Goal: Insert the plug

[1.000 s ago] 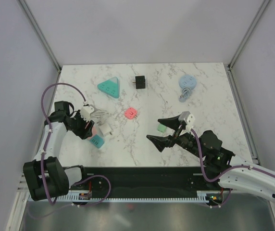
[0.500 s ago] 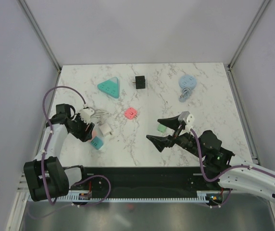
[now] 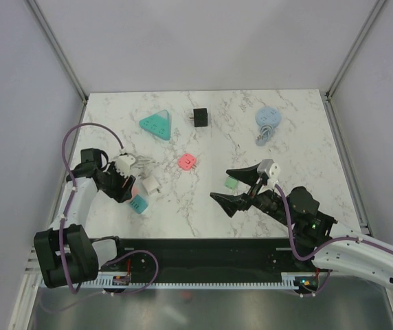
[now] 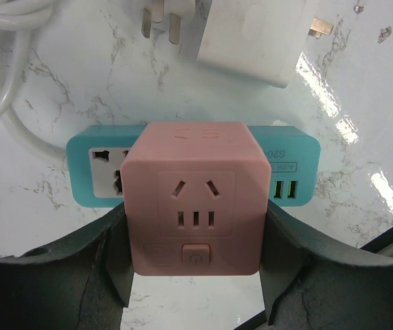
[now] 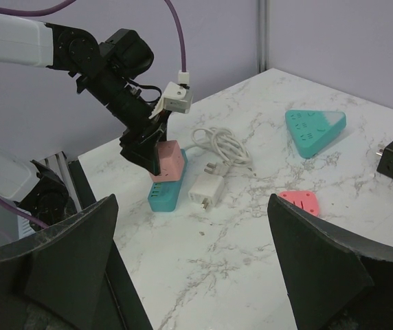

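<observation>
Left gripper (image 4: pixel 195 256) clamped a pink cube adapter (image 4: pixel 194 192) by its two sides, the cube pressed against the face of a teal power strip (image 4: pixel 93 172) lying near the left edge of the worktop (image 3: pixel 293 158). Whether its prongs were fully seated could not be seen. Just beside the strip lay a white charger block (image 4: pixel 255 34) and a white plug (image 4: pixel 162 17) with its coiled cable (image 4: pixel 4 69). Right gripper (image 5: pixel 193 265) hung above the near half of the worktop, jaws spread wide and holding nothing, a mint-green adapter (image 3: pixel 231 183) below it. Toward the far edge sat a teal triangular socket (image 3: pixel 156 124), a black cube (image 3: pixel 200 117) and a blue round socket (image 3: pixel 267 120); a pink square adapter (image 3: pixel 187 162) lay near the middle.
</observation>
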`<state>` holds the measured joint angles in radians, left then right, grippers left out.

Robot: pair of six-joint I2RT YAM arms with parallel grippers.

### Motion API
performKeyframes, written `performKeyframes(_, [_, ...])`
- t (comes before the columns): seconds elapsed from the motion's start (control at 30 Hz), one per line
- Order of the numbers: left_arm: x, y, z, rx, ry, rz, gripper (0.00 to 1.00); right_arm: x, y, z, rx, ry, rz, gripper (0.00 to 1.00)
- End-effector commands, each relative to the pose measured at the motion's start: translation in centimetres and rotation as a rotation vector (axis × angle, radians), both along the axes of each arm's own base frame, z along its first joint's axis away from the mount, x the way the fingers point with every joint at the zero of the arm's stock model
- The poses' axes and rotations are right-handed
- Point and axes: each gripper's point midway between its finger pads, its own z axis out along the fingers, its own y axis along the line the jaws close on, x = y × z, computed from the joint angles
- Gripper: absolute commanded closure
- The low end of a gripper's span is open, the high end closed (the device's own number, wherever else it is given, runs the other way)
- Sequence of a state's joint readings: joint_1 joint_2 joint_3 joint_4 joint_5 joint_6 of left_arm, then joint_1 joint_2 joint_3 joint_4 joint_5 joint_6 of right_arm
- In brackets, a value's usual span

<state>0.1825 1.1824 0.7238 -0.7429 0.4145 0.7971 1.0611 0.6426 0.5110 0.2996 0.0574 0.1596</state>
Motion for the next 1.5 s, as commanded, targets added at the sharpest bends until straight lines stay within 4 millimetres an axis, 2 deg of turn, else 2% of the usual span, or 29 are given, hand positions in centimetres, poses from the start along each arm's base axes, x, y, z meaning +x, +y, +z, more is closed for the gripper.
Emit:
performKeyframes(0.0, [-4.0, 0.5, -3.8, 0.041, 0.22, 0.027, 0.98, -0.1, 0.0, 1.4, 0.046, -0.018, 0.004, 0.02])
performKeyframes(0.2, [-4.1, 0.3, -4.5, 0.046, 0.244, 0.017, 0.98, 0.1, -0.1, 1.1, 0.039, -0.016, -0.009, 0.02])
performKeyframes(0.47, [-5.2, -0.3, -6.4, 0.065, 0.313, -0.023, 0.98, 0.2, -0.1, 1.0, 0.041, -0.014, -0.015, 0.02])
performKeyframes(0.73, [-5.9, -0.8, -7.3, 0.073, 0.351, -0.028, 0.98, 0.2, -0.1, 0.9, 0.039, -0.011, -0.014, 0.02])
performKeyframes(0.87, [-5.4, -0.7, -6.8, 0.075, 0.325, -0.013, 0.97, 0.2, -0.3, 0.9, 0.043, -0.011, -0.019, 0.02])
performKeyframes(0.93, [-5.1, -0.8, -6.3, 0.073, 0.32, -0.009, 0.85, 0.2, -0.2, 0.8, 0.042, -0.01, -0.019, 0.02])
performKeyframes(0.97, [-4.8, -0.9, -5.7, 0.062, 0.318, -0.009, 0.69, 0.2, -0.2, 0.7, 0.038, -0.01, -0.019, 0.02])
performKeyframes(1.07, [-3.9, -2.1, -4.1, -0.005, 0.287, -0.022, 0.48, 0.4, 0.0, 0.4, 0.024, -0.011, -0.019, 0.02])
performKeyframes(1.2, [-2.2, -2.9, -2.1, -0.047, 0.227, -0.032, 0.42, 0.4, 0.3, 0.4, 0.019, -0.017, -0.011, 0.02])
performKeyframes(1.3, [-1.0, -3.1, -0.8, -0.062, 0.186, -0.024, 0.24, 0.5, 0.7, 0.1, 0.005, -0.014, -0.005, 0.02])
performKeyframes(1.4, [-0.2, -3.5, 0.8, -0.085, 0.139, -0.03, 0.2, 0.5, 0.9, -0.4, -0.013, -0.007, 0.001, 0.02])
performKeyframes(1.43, [-0.2, -3.5, 1.1, -0.081, 0.13, -0.029, 0.13, 0.4, 1.0, -0.5, -0.017, -0.005, 0.005, 0.02])
performKeyframes(1.47, [-0.1, -3.4, 1.5, -0.077, 0.12, -0.034, 0.0, 0.5, 1.0, -0.6, -0.021, -0.005, 0.003, 0.02])
